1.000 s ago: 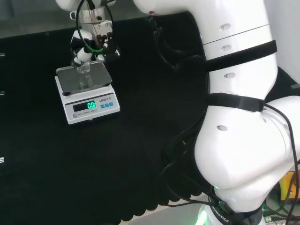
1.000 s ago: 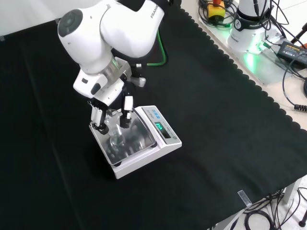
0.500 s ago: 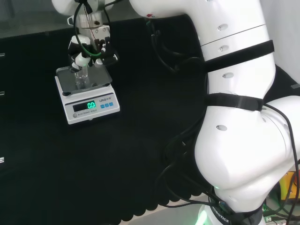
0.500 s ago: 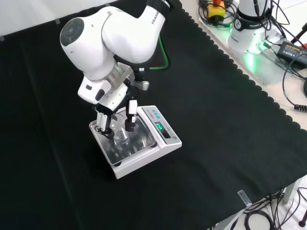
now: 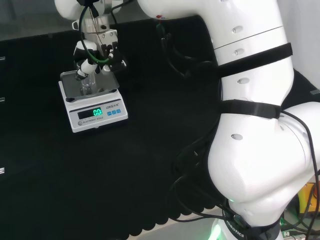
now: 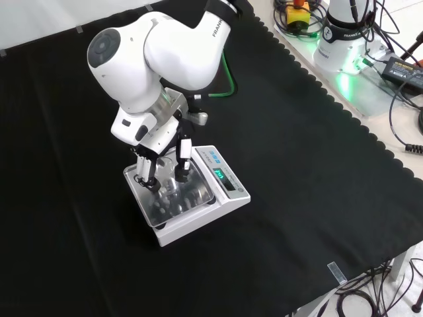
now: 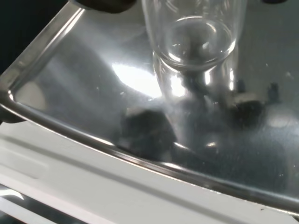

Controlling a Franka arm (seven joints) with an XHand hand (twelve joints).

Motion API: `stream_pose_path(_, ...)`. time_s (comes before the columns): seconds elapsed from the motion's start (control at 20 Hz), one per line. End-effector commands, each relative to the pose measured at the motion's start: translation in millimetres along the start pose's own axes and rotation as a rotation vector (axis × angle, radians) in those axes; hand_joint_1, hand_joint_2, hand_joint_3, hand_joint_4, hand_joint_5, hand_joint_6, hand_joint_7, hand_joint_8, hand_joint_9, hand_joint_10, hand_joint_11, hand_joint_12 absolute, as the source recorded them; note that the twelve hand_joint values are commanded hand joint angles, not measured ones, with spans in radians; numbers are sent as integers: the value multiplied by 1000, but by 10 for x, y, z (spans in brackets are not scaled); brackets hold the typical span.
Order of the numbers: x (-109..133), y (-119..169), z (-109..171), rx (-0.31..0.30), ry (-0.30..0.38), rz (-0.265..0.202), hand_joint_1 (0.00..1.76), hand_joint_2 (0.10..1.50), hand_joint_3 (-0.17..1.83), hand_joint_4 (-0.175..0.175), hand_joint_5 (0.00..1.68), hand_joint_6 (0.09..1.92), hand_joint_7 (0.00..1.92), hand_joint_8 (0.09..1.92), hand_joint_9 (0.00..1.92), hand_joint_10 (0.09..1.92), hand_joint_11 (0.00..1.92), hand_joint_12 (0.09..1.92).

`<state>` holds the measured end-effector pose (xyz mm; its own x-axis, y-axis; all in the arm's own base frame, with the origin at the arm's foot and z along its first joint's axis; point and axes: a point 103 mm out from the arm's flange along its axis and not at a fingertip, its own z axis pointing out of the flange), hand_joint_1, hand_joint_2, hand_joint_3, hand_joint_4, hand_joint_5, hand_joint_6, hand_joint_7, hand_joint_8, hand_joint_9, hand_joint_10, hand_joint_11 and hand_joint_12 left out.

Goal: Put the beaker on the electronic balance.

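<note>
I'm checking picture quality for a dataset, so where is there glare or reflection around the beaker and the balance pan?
Wrist view: the steel pan carries a bright white glare patch beside the clear beaker, plus dark blurred reflections below it. Front view: the pan shines pale grey against the black cloth, and the beaker is hard to make out. Head view: the balance shows a glowing green display.

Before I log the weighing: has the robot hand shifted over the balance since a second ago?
Yes. In the front view the robot hand has shifted right, toward the lit display side of the balance, still around the beaker.
</note>
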<state>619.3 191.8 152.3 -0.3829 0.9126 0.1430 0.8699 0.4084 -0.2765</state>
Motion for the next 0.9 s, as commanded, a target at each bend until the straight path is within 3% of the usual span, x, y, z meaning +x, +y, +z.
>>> stream_pose_path(0.05, -18, -12, 6, -5, -3, 4, 1140, 1096, -63, -95, 1071, 866, 965, 912, 1599, 138, 1669, 384)
stream_pose_path(0.3, -25, -15, 4, -2, -5, 7, 1138, 1096, -61, -90, 1068, 870, 960, 912, 1593, 135, 1687, 391)
stream_pose_path(0.35, -25, -15, 4, -1, -5, 7, 1133, 1096, -59, -76, 1065, 875, 957, 913, 1590, 134, 1705, 398)
stream_pose_path(0.45, -26, -11, 3, 6, -5, 8, 1085, 1065, -134, -139, 962, 872, 946, 917, 1583, 128, 1750, 412)
stream_pose_path(0.55, -21, -5, 0, 9, -9, 8, 1041, 1035, -166, -167, 895, 886, 920, 929, 1584, 126, 1752, 416)
stream_pose_path(0.9, 9, 25, 17, 43, -15, 9, 944, 967, -175, -171, 613, 1003, 783, 1000, 1538, 125, 1667, 465)
